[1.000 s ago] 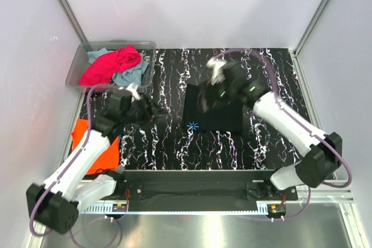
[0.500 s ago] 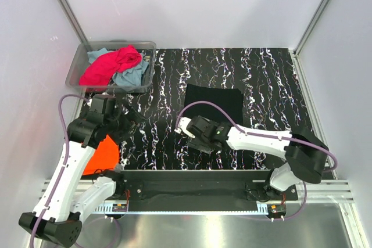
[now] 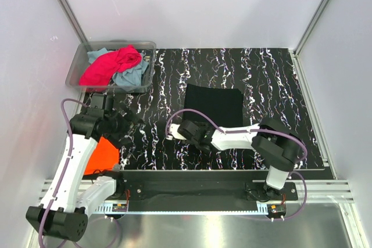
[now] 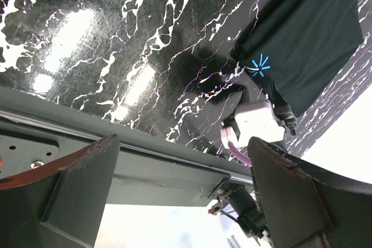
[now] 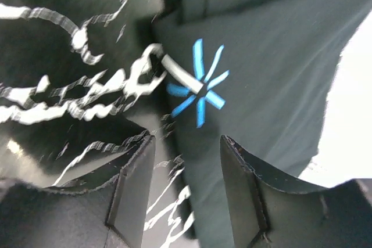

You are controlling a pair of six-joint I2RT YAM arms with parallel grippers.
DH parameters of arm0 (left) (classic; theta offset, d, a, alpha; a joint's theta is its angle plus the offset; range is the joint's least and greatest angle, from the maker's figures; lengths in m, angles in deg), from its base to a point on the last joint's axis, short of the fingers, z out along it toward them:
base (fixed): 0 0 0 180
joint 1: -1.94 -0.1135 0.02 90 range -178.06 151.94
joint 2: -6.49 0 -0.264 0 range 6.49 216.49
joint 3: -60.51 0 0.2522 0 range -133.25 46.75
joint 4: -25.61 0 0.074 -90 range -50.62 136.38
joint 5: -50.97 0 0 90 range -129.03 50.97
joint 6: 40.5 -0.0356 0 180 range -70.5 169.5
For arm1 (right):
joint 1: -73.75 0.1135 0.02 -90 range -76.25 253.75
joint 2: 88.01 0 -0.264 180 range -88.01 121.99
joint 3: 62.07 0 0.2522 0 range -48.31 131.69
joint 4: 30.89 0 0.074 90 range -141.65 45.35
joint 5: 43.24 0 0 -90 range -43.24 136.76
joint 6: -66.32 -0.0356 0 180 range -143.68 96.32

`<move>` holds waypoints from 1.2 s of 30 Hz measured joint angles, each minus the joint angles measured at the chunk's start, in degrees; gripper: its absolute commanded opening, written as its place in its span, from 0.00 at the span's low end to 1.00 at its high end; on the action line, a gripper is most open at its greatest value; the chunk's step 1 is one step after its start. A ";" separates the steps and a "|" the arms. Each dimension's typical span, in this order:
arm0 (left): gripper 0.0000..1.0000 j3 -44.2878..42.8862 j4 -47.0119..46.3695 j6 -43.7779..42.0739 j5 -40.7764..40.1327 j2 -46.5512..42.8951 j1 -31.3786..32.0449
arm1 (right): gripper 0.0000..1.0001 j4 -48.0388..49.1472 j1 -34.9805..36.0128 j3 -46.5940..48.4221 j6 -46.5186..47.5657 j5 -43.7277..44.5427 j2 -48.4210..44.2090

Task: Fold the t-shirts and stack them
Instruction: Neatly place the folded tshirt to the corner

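Reaching for the near-left corner of the folded black t-shirt on the desk: right hand, partly open and empty, should straddle the hem by the blue mark before closing; left hand hangs wide open, empty

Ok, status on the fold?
Left fingers open, empty. Right fingers apart at near-left corner of black t-shirt, not gripping. Nothing obstructing.
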 measured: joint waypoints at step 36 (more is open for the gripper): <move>0.99 8.66 -59.23 17.29 16.48 39.67 15.39 | 0.00 -5.42 -9.60 -6.51 8.35 -17.99 -25.88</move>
